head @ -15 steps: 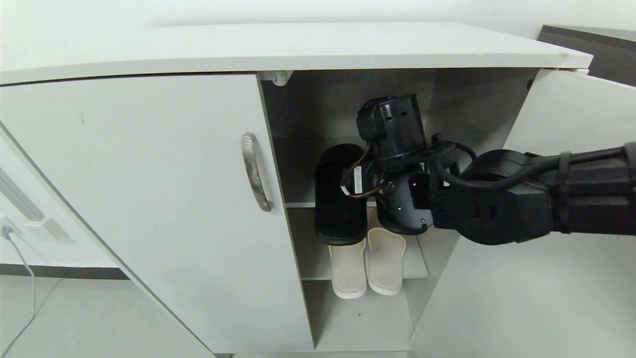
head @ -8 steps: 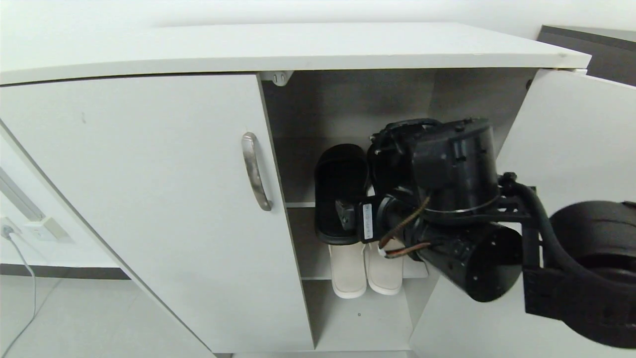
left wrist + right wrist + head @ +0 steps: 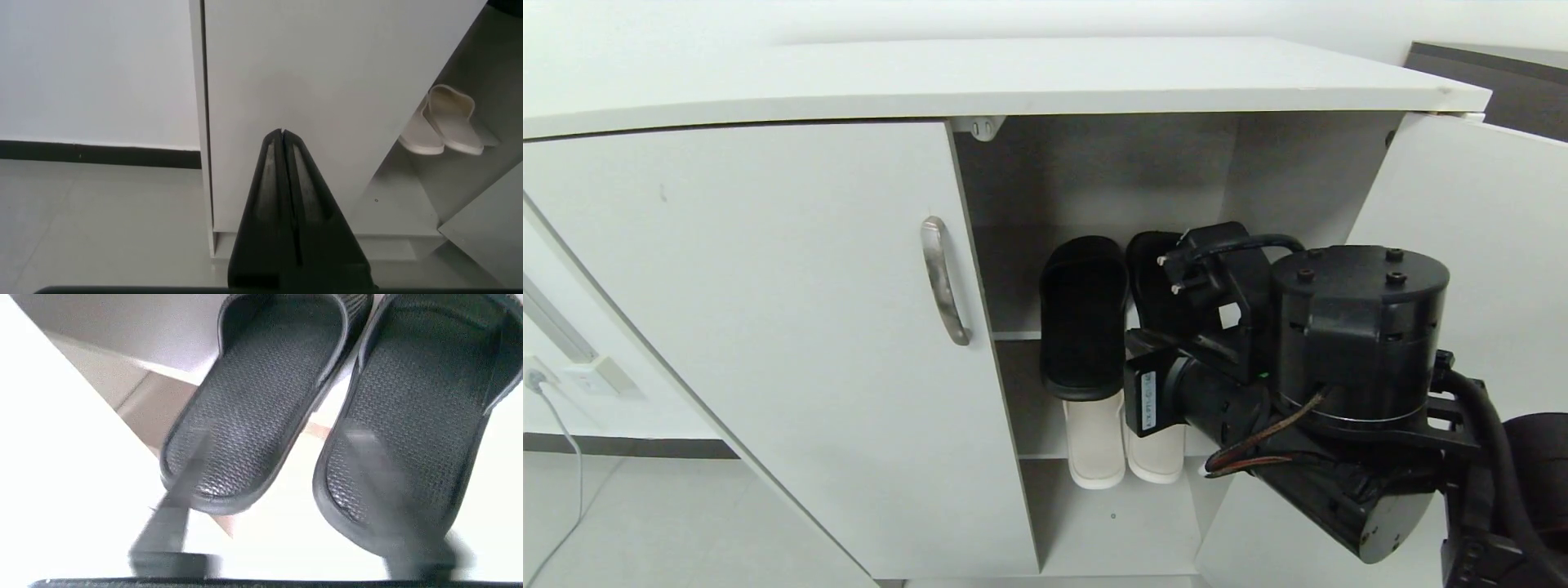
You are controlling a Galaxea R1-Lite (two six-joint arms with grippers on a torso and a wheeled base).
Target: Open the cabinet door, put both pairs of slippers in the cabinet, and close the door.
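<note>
Head view, mid-frame: black slippers [image 3: 1085, 318] sit above white slippers [image 3: 1094, 449] in the cabinet [image 3: 1013, 77], so best to clear the right arm [image 3: 1356, 367], then swing the open door [image 3: 1470, 245] at right shut; left wrist view: left hand [image 3: 283, 143] pressed together; right wrist view: right hand [image 3: 278, 445] closing, empty.

Two black slippers [image 3: 1082, 318], two white slippers [image 3: 1094, 445], one cabinet [image 3: 1013, 77].

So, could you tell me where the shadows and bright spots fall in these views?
Head view: the cabinet interior lies in shadow under the top, the black slippers dark against it. Left wrist view: the white slippers sit in shade; the closed door is evenly lit.
</note>
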